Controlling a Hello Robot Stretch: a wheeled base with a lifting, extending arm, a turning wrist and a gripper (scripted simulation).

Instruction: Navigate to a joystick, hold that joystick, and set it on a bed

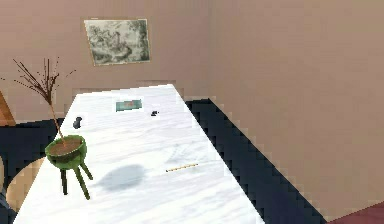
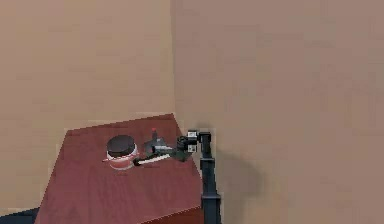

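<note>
Frankly, I can't tell if my gripper holds anything; a nudge wouldn't push the dark round object off the table.

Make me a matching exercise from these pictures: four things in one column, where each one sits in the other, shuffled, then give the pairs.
Things:
1 framed picture
2 green planter
3 thin stick
4 round dark object

Places:
A on the reddish-brown top
B on the wall
C on the white table, toward the forward view's left
D on the white table, right of the planter

Pairs: 1-B, 2-C, 3-D, 4-A
</note>
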